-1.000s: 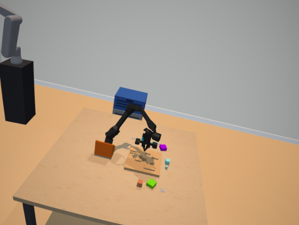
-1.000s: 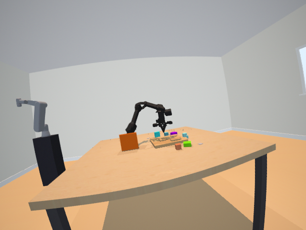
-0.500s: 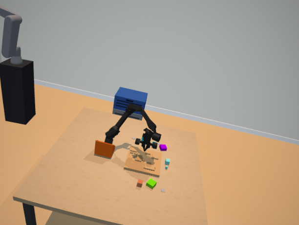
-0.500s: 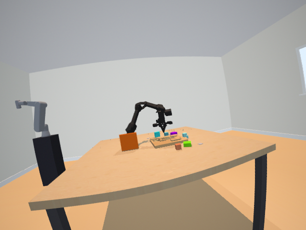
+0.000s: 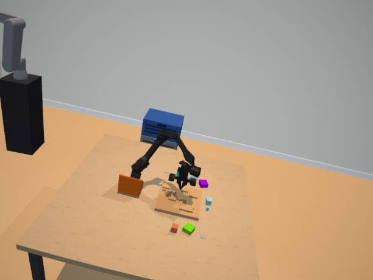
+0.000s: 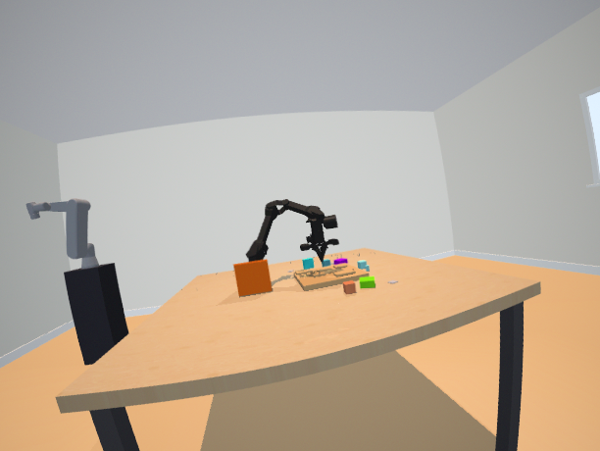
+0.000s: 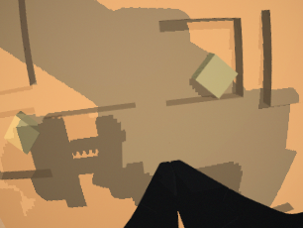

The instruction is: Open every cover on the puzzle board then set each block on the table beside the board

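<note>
The wooden puzzle board [image 5: 166, 208] [image 6: 319, 283] lies flat, with thin raised rails on top. My gripper [image 5: 180, 187] [image 6: 322, 261] [image 7: 170, 171] is shut and empty, pointing down above the board's far part. In the wrist view a pale green knob [image 7: 216, 75] stands by a rail corner, ahead and right of the fingertips; another pale knob [image 7: 22, 132] is at the left. Covers share the board's colour; shadow hides their edges, and I cannot tell whether they are open. Beside the board lie a purple block [image 5: 203, 183] [image 6: 340, 261], a light cyan cube [image 5: 209, 201] [image 6: 362, 264] and a green block [image 5: 189, 227] [image 6: 367, 282].
An orange-brown cube [image 5: 174, 227] [image 6: 349, 287] sits near the green block. A cyan block [image 6: 308, 263] and a blue block [image 6: 325, 263] stand behind the board. An orange panel [image 5: 130, 185] [image 6: 252, 277] stands by the arm's base. A flat grey piece [image 5: 203, 237] [image 6: 393, 281] lies in front.
</note>
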